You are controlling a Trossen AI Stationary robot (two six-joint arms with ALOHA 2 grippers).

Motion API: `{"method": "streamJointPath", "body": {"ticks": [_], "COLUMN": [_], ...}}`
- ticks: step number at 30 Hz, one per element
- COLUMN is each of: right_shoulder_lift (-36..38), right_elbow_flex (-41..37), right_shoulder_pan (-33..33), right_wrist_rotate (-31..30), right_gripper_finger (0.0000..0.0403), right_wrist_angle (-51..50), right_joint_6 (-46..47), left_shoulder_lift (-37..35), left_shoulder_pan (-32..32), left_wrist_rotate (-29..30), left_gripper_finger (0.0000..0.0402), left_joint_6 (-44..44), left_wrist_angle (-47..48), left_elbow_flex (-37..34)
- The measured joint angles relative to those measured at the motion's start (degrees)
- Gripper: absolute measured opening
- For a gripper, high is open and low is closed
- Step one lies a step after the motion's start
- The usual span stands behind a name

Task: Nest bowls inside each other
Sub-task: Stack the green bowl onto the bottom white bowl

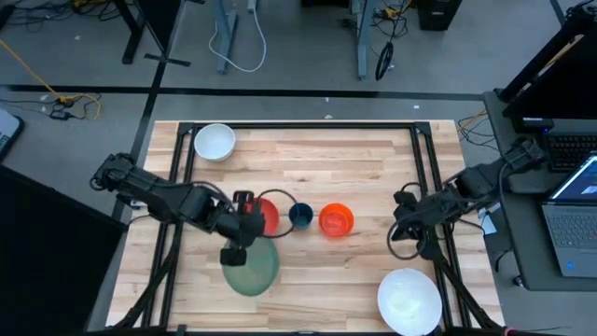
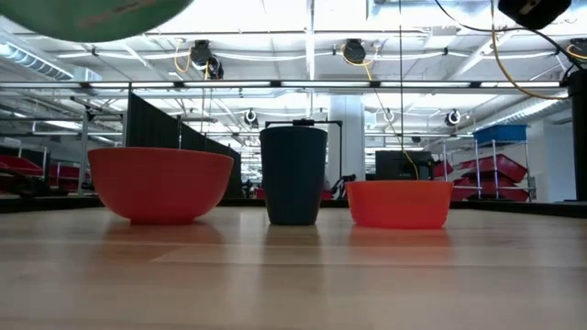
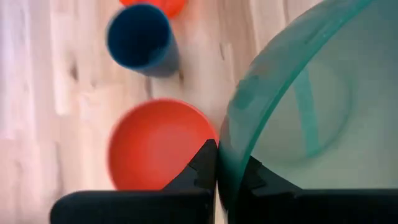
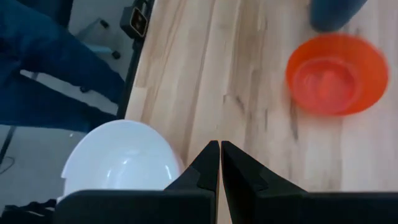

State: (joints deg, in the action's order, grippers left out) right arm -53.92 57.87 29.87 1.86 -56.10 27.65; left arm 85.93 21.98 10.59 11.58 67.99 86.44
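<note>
Fingers [image 3: 202,165] of the left gripper [image 1: 244,217] pinch the green bowl's [image 1: 250,264] rim, aloft beside the red bowl [image 1: 267,216]; the thin grip risks slippage, while right gripper [image 4: 220,163] waits closed.

green bowl [image 2: 92,18]: cut off at low view's 11 o'clock edge
red bowl [image 1: 268,217]: partly hidden under left arm

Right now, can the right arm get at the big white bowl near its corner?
Probably yes. The right gripper is shut and empty, hanging beside the large white bowl, with bare table between them. The left gripper is across the table, shut on the green bowl.
</note>
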Motion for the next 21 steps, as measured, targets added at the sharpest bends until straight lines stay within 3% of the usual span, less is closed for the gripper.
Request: {"method": "streamJointPath", "body": {"ticks": [9,21], "right_shoulder_lift": [-6.96,-10.53], "right_elbow_flex": [0.00,0.00], "right_shoulder_pan": [2.37,3.64], "right_wrist_rotate": [1.58,7.73], "right_gripper_finger": [0.0000,0.0007], "right_wrist_angle": [-1.18,-10.08], "right_joint_6": [9.40,19.91], "left_shoulder_lift": [-0.02,-0.02], "left_shoulder_pan": [-4.59,-5.51], "left_wrist_rotate": [0.17,0.24], "left_gripper_finger": [0.0000,0.0000], "left_joint_6": [-9.12,-12.05], "left_wrist_angle": [-0.54,-2.09], "left_elbow_flex": [4.07,4.80]}}
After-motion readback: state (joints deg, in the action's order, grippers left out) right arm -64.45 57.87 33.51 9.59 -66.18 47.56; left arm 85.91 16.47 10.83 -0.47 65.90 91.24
